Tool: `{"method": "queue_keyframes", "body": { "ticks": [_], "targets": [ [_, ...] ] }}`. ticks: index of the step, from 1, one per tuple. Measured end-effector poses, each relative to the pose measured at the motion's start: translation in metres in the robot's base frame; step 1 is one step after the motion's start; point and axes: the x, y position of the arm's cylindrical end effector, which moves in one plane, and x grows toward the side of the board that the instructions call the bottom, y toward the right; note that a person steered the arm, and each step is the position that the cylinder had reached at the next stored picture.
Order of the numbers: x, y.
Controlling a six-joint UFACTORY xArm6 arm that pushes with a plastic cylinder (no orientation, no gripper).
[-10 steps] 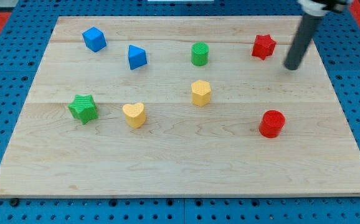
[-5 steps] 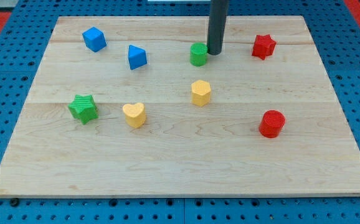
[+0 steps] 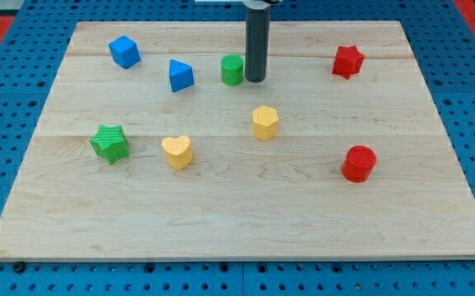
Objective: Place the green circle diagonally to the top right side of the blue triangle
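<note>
The green circle (image 3: 232,70) sits near the view's top, a little right of the blue triangle (image 3: 180,76) and about level with it. My tip (image 3: 255,80) touches the green circle's right side. The rod rises straight up from there to the view's top edge.
A blue cube (image 3: 124,52) lies at the top left. A red star (image 3: 347,62) is at the top right. A yellow hexagon (image 3: 265,122) and a yellow heart (image 3: 177,152) lie mid-board. A green star (image 3: 109,143) is at the left, a red cylinder (image 3: 358,163) at the right.
My tip swept from the far right to the green circle's right side and pushed the circle left, closer to the blue triangle.
</note>
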Motion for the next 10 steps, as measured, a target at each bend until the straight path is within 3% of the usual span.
{"method": "queue_keyframes", "body": {
  "ticks": [2,3,4,6,7,8,10],
  "targets": [
    [0.008,-0.031],
    [-0.017,-0.042],
    [-0.041,-0.017],
    [-0.03,-0.056],
    [-0.031,-0.101],
    [-0.047,-0.118],
    [-0.058,-0.027]
  ]
}}
